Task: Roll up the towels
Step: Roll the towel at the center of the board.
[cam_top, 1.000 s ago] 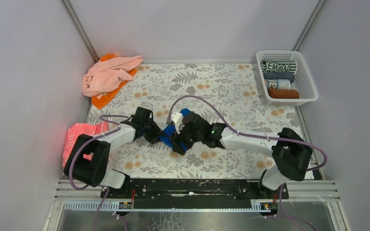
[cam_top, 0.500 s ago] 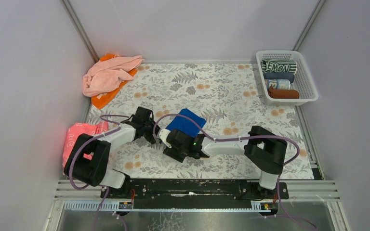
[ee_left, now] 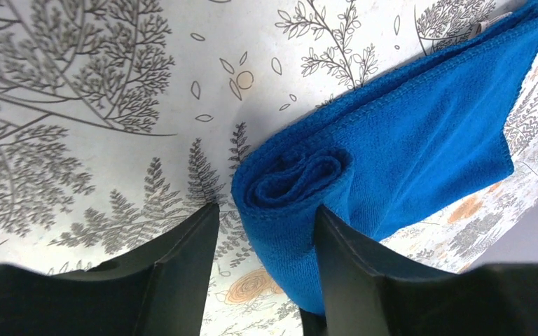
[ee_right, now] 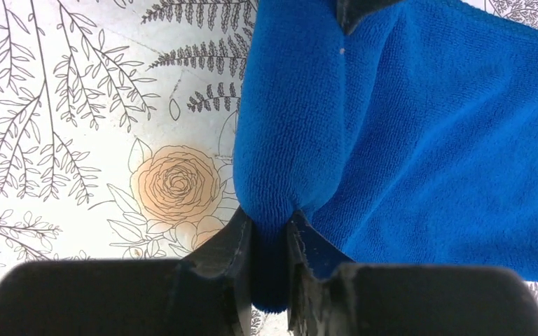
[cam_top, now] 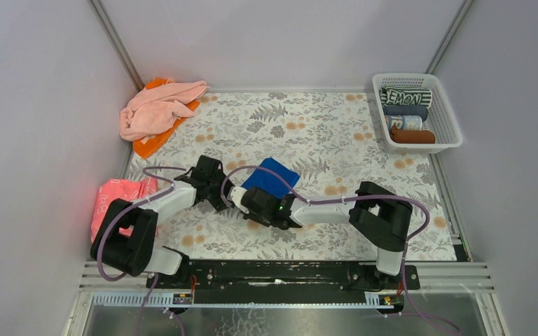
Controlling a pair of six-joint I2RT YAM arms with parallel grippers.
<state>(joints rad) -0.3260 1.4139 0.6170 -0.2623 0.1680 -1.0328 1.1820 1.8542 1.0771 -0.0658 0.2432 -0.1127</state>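
Note:
A royal blue towel [cam_top: 272, 178] lies mid-table, one edge rolled into a tight coil [ee_left: 291, 182]. My left gripper [ee_left: 266, 208] straddles one end of that coil. It is open: the right finger touches the cloth and the left finger stands clear of it. My right gripper [ee_right: 270, 215] is shut on the other end of the blue towel [ee_right: 392, 133], pinching the roll between its tips. From above, left gripper [cam_top: 224, 192] and right gripper [cam_top: 244, 203] meet at the towel's near-left edge. A pale pink towel [cam_top: 157, 108] lies crumpled over an orange towel [cam_top: 150, 145] at the back left.
A white lattice basket [cam_top: 448, 112] at the back right holds several rolled towels, a brown one [cam_top: 413, 136] nearest. A reddish-pink flat item [cam_top: 115, 194] lies at the left edge beside the left arm. Grey walls close in the flowered table cover [cam_top: 364, 168].
My right arm moved down off the towel's top to the roll's near end, and its jaws closed on it. The left jaws widened slightly around the other end.

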